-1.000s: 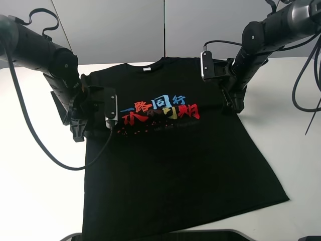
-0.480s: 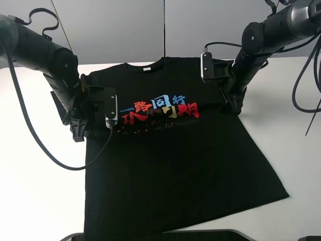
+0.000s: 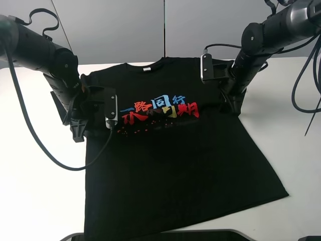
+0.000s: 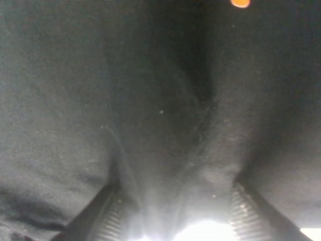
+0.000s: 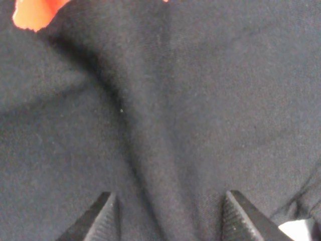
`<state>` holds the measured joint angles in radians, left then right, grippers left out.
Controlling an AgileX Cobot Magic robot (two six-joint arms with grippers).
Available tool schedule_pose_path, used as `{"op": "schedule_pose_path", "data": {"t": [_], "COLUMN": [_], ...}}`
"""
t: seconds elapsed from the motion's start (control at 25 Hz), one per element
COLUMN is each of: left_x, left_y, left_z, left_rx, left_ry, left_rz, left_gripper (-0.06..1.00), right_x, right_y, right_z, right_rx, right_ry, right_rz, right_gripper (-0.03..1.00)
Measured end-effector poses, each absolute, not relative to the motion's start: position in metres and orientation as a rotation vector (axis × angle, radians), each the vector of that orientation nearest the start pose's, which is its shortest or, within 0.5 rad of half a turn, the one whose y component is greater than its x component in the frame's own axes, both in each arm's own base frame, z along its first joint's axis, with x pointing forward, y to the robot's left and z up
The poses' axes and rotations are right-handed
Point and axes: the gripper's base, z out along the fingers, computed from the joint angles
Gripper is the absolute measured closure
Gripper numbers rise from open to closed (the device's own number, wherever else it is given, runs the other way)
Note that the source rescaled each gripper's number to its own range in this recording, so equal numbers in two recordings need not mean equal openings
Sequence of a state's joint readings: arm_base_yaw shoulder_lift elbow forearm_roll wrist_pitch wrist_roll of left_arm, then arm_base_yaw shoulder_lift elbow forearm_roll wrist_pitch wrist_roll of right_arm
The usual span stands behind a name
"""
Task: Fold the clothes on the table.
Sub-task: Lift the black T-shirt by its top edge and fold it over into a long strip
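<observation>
The clothes (image 3: pixel 170 165), a black T-shirt with red, blue and yellow characters on the chest, lie flat on the white table (image 3: pixel 35 196), collar at the far side. My left gripper (image 3: pixel 77 131) presses down at the shirt's left sleeve. In the left wrist view its fingers (image 4: pixel 108 213) stand apart with a pucker of black cloth (image 4: pixel 200 150) rising between them. My right gripper (image 3: pixel 233 106) presses on the right sleeve. There too the fingers (image 5: pixel 103 218) are apart, and a fold of cloth (image 5: pixel 150 165) runs between them.
Grey wall panels (image 3: pixel 115 30) stand behind the table's far edge. Black cables (image 3: pixel 45 150) loop from both arms over the tabletop. A dark object (image 3: pixel 200 235) shows at the table's near edge.
The right gripper has barely moved, and the shirt's near right corner is about where it was. The left arm has hardly moved.
</observation>
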<state>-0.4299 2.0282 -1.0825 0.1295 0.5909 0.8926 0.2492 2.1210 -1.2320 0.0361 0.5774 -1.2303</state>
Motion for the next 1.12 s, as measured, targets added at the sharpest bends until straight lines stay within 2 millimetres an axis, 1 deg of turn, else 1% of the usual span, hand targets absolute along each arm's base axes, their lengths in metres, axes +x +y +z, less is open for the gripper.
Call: {"op": "schedule_pose_path", "data": {"t": [0.04,0.16,0.24,0.32,0.44,0.56,0.64,0.76,0.8,0.88,1.0,1.12], "left_x": [0.3218,0.3218,0.3223,0.3227,0.3229,0.3231,0.3231,0.3233,0.3233,0.3233,0.3233,0.3240], "left_y": [-0.1403,-0.1402,-0.1403,-0.1404,-0.1404,-0.1404,-0.1403,-0.1404,-0.1404,-0.1404,-0.1404,-0.1399], "left_z": [0.0938,0.0930,0.0924,0.0924,0.0924,0.0924,0.0924,0.0924,0.0924,0.0924,0.0924,0.0926], "left_rx": [1.988,1.991,1.990,1.975,1.969,1.967,1.969,1.968,1.968,1.966,1.960,1.913], "left_ry": [2.299,2.300,2.295,2.302,2.305,2.304,2.302,2.301,2.301,2.303,2.307,2.339], "left_rz": [0.158,0.159,0.163,0.165,0.166,0.168,0.170,0.170,0.170,0.170,0.170,0.180], "left_gripper": [0.43,0.68,0.83,0.91,0.92,0.92,0.92,0.92,0.92,0.92,0.92,0.92], "right_x": [0.3756,0.3755,0.3758,0.3760,0.3762,0.3763,0.3765,0.3776,0.3780,0.3784,0.3788,0.3793], "right_y": [0.0975,0.0976,0.0977,0.0977,0.0978,0.0980,0.0980,0.0983,0.0983,0.0984,0.0985,0.0986], "right_z": [0.0893,0.0891,0.0885,0.0885,0.0885,0.0886,0.0877,0.0871,0.0872,0.0871,0.0866,0.0867], "right_rx": [-1.962,-1.960,-1.959,-1.958,-1.955,-1.951,-1.950,-1.943,-1.941,-1.938,-1.936,-1.917], "right_ry": [2.216,2.217,2.216,2.215,2.214,2.214,2.213,2.206,2.203,2.200,2.198,2.208], "right_rz": [-0.103,-0.101,-0.102,-0.104,-0.104,-0.104,-0.104,-0.112,-0.115,-0.118,-0.121,-0.122], "right_gripper": [0.48,0.53,0.53,0.54,0.55,0.63,0.71,0.90,0.94,0.96,0.96,0.96]}}
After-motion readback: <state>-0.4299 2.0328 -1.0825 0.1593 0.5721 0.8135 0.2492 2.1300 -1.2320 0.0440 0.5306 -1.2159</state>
